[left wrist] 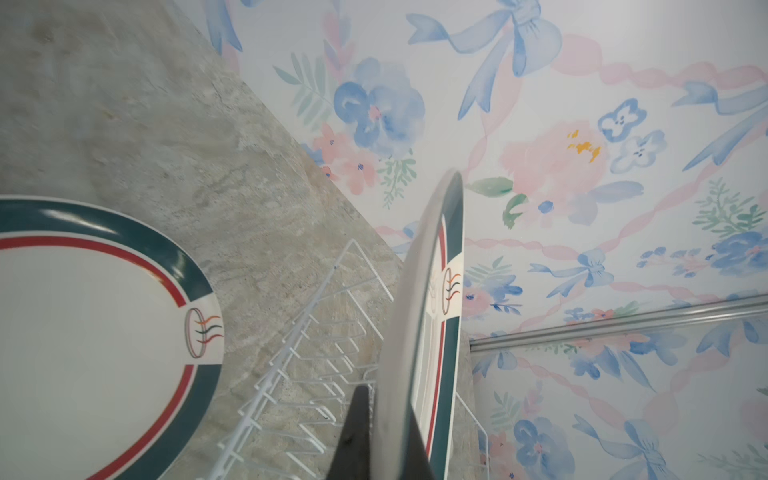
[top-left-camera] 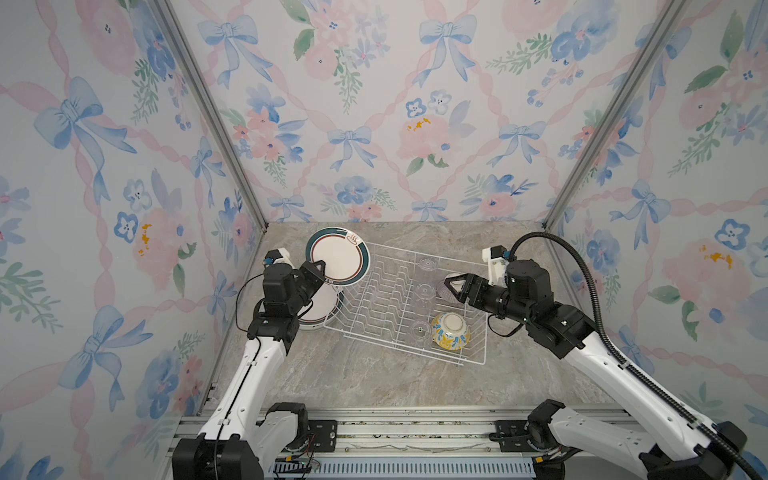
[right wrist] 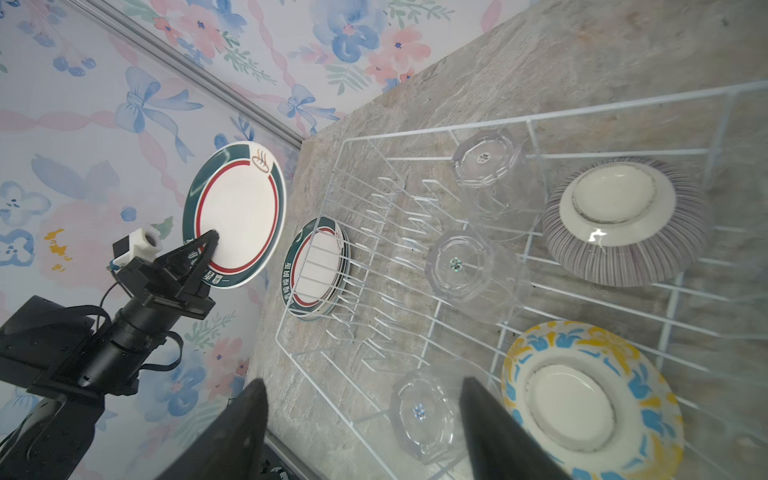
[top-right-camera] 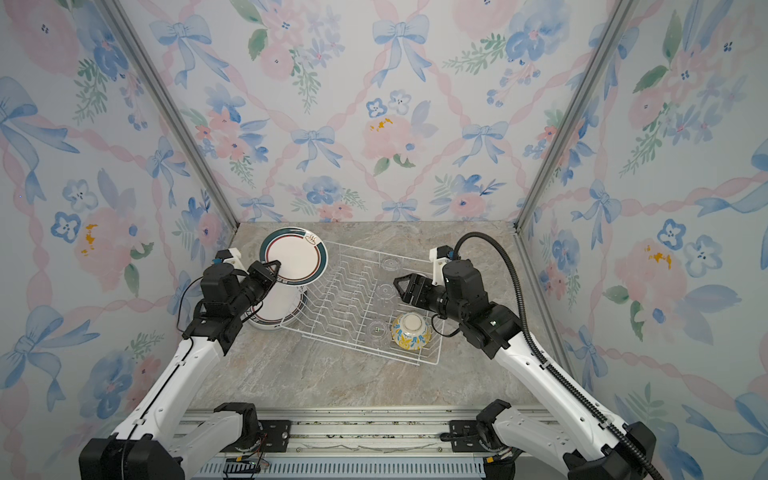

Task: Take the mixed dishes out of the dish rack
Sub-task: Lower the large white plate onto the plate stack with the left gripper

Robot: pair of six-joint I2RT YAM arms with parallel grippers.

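Note:
My left gripper (top-left-camera: 318, 268) (left wrist: 388, 419) is shut on the rim of a green-rimmed plate (top-left-camera: 338, 257) (left wrist: 419, 291), held on edge above the table left of the dish rack (top-left-camera: 384, 291). Below it, a stack of matching plates (top-left-camera: 328, 307) (right wrist: 318, 266) lies on the table against the rack's left end. My right gripper (top-left-camera: 451, 289) (right wrist: 365, 386) hangs open over the rack's right part, half covering the purple-striped bowl (right wrist: 623, 220). Three upturned glass cups (right wrist: 422, 411) (right wrist: 457, 264) (right wrist: 486, 158) and the upturned yellow-blue floral bowl (top-left-camera: 450, 331) stand in the rack.
The rack sits askew on the marble table (top-left-camera: 353, 374), whose front edge is bare. Floral walls close in on three sides, with metal corner posts (top-left-camera: 232, 158) at the back. The plate-slot ridges (right wrist: 374, 249) hold nothing.

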